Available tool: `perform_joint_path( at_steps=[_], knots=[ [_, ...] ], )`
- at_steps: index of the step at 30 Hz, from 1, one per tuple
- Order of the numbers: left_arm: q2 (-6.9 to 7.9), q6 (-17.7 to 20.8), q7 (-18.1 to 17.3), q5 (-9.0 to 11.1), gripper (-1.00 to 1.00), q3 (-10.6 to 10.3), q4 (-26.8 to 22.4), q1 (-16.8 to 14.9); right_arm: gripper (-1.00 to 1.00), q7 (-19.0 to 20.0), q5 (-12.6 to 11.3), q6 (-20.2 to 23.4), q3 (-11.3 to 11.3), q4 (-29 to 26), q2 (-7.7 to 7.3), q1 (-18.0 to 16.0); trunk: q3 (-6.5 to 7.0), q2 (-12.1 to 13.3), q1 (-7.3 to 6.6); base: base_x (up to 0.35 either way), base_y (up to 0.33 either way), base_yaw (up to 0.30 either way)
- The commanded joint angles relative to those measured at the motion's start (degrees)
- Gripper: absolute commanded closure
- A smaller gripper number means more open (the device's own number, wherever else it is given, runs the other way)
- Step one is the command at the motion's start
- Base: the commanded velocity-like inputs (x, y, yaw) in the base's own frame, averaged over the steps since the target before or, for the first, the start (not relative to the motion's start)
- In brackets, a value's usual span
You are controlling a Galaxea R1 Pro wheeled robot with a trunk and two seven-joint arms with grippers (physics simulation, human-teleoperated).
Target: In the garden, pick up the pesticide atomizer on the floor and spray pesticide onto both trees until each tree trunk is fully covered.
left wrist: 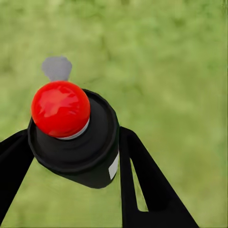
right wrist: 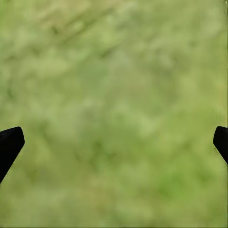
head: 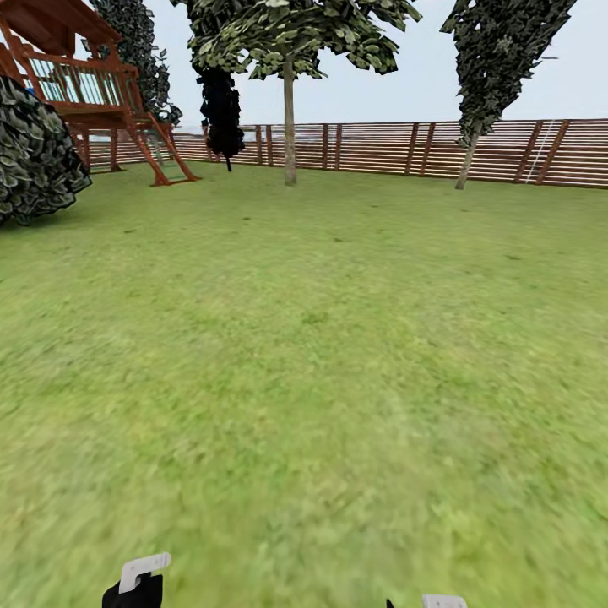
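Left fingers (left wrist: 142, 180) clamp atomizer (left wrist: 76, 137); right fingers (right wrist: 12, 142) spread, over lawn (head: 338, 338).

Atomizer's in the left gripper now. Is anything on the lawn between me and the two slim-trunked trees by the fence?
Nothing visible. The dark red-topped atomizer sits in the left gripper; open green lawn runs to both grey-tan trunks. The wooden playset stands off left.

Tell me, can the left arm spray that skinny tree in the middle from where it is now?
Probably not yet. The left gripper grips the spray bottle, but the tree trunk stands far across the lawn by the fence. Nothing blocks the way; the robot likely needs to roll closer.
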Motion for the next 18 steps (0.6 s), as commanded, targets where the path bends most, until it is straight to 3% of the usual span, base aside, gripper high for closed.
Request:
perform_joint_path(
  at_steps=[1,18],
  knots=[
    [0.01,-0.17,-0.04,0.30,1.00,-0.12,0.04,-0.02,-1.00,0.28,0.33,-0.16,-0.51,0.06,-0.02,-0.05,-0.05,-0.02,0.03,0.339,0.000,0.000],
    [0.01,-0.17,-0.04,0.30,1.00,-0.12,0.04,-0.03,-1.00,0.28,0.33,-0.16,-0.51,0.06,-0.02,-0.02,-0.05,-0.02,0.03,0.339,0.000,0.000]
  ],
)
